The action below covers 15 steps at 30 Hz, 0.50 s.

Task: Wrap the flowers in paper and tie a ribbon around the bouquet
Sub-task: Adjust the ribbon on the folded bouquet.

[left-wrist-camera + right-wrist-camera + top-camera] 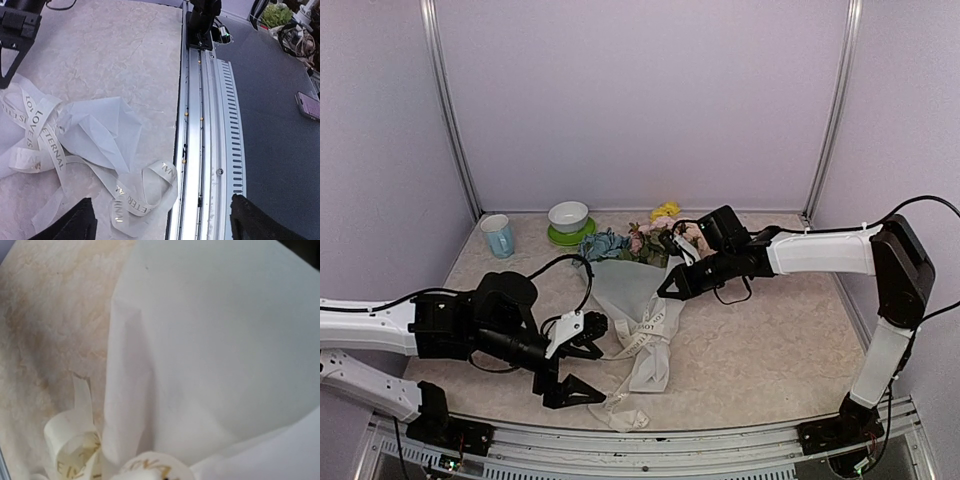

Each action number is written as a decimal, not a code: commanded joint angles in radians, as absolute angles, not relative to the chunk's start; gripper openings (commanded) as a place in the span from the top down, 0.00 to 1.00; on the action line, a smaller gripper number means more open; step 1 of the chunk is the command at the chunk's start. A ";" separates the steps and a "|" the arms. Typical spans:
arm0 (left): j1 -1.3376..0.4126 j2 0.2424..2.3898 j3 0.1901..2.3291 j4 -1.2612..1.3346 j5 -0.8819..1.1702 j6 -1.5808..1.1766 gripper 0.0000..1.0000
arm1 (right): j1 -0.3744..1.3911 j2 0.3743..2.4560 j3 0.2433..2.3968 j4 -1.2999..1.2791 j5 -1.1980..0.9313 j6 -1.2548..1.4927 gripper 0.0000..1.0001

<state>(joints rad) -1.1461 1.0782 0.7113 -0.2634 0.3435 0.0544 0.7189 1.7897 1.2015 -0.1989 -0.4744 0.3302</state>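
Observation:
The bouquet lies in the middle of the table. Its flowers point to the back and the white paper narrows toward the front. The lettered ribbon loops loosely round the narrow end and trails to the front edge. My left gripper hangs wide open at the front, left of the ribbon, with nothing in it. In its wrist view a ribbon loop lies between the spread fingers. My right gripper is shut, its tip on the paper's right side. Whether it pinches ribbon does not show.
A blue cup and a white bowl on a green saucer stand at the back left. A loose yellow bloom lies by the back wall. The metal front rail runs just past the ribbon's end.

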 commanded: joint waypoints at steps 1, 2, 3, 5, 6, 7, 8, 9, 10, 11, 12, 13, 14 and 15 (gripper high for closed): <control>-1.090 1.037 0.650 -0.196 0.321 0.087 0.02 | 0.732 1.788 1.217 -0.210 -0.479 0.319 1.00; -1.031 1.032 0.631 -0.156 0.316 0.077 0.01 | 0.732 1.785 1.214 -0.208 -0.479 0.320 1.00; -0.973 1.035 0.615 -0.106 0.295 0.054 0.01 | 0.731 1.783 1.210 -0.204 -0.478 0.321 1.00; -0.861 1.087 0.590 0.021 0.292 -0.030 0.12 | 0.732 1.775 1.198 -0.191 -0.477 0.323 1.00; -0.822 1.160 0.600 0.072 0.297 -0.066 0.29 | 0.732 1.775 1.194 -0.188 -0.477 0.325 1.00; -0.805 1.226 0.625 0.098 0.291 -0.095 0.45 | 0.732 1.775 1.192 -0.190 -0.477 0.326 1.00; -0.801 1.292 0.663 0.096 0.297 -0.092 0.50 | 0.732 1.774 1.191 -0.190 -0.477 0.326 1.00; -0.802 1.352 0.692 0.095 0.312 -0.077 0.49 | 0.733 1.773 1.188 -0.189 -0.474 0.325 1.00; -0.807 1.395 0.714 0.106 0.328 -0.066 0.44 | 0.733 1.770 1.185 -0.187 -0.473 0.326 1.00; -0.810 1.431 0.724 0.125 0.355 -0.061 0.36 | 0.733 1.766 1.180 -0.184 -0.470 0.327 1.00; -0.810 1.455 0.725 0.169 0.374 -0.063 0.29 | 0.733 1.761 1.175 -0.181 -0.469 0.329 1.00; -0.807 1.478 0.726 0.195 0.396 -0.064 0.26 | 0.733 1.758 1.174 -0.180 -0.466 0.330 1.00; -0.806 1.501 0.734 0.205 0.415 -0.066 0.24 | 0.733 1.756 1.173 -0.183 -0.464 0.328 1.00; -0.805 1.523 0.745 0.209 0.429 -0.067 0.24 | 0.733 1.754 1.171 -0.183 -0.464 0.329 1.00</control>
<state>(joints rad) -0.8047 1.4715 0.6971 0.0917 0.3416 -0.0544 0.7193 1.7893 1.1893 -0.1928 -0.4713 0.3305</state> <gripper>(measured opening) 0.747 0.003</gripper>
